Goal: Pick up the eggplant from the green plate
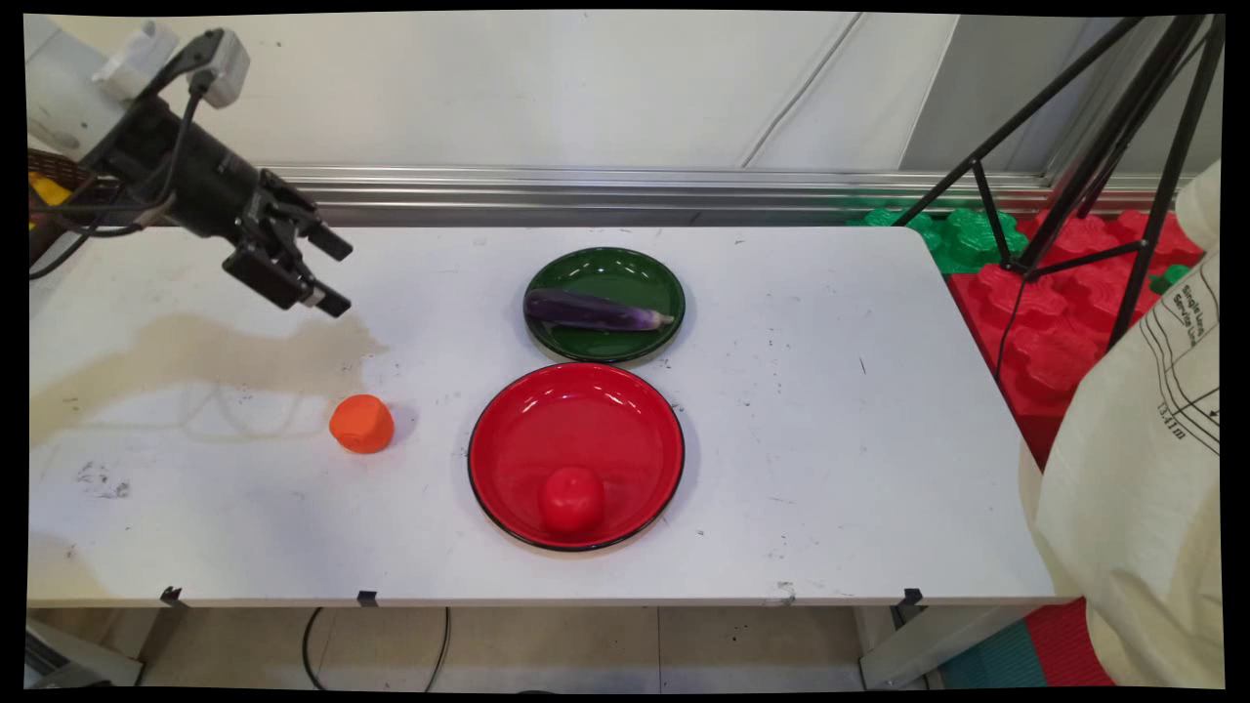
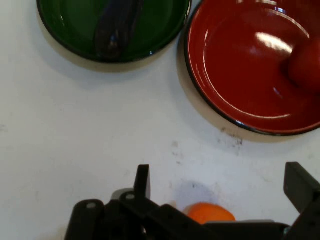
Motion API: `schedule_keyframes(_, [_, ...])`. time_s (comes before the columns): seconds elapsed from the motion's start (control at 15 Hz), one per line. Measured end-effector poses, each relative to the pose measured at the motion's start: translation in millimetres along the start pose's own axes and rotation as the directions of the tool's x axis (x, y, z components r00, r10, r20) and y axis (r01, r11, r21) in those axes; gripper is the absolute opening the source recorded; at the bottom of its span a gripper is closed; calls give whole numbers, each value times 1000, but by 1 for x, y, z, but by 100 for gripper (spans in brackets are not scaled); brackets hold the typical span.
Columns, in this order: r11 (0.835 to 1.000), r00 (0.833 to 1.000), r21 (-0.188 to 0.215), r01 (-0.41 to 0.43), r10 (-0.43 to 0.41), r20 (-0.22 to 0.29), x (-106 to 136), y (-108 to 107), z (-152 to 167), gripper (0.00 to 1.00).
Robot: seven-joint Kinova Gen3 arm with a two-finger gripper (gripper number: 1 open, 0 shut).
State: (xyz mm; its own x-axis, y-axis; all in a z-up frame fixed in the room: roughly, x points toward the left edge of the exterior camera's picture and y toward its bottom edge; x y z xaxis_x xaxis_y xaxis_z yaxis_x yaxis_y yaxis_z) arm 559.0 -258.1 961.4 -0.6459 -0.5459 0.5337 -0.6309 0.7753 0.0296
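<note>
While hanging in the air up and left of the orange ball (image 1: 361,424), well apart from it, gripper (image 1: 333,274) spread wide with nothing between the fingers. Down on the white table (image 1: 830,439), alone on bare surface left of the red plate (image 1: 508,430), said orange ball. On that red plate, near its front rim, a red tomato (image 1: 571,498). Just behind the red plate, rims nearly touching, a green plate (image 1: 605,266) with a purple eggplant (image 1: 596,310) lying across it.
</note>
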Motion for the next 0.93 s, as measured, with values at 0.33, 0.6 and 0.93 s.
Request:
schedule_keyframes(0.33, [999,998,17,-50,51,-46,24,-12,6,100])
schedule_keyframes(0.6, [993,992,20,-113,114,-60,51,-30,30,100])
schedule_keyframes(0.93, [984,983,5,-177,177,-59,80,-50,73,100])
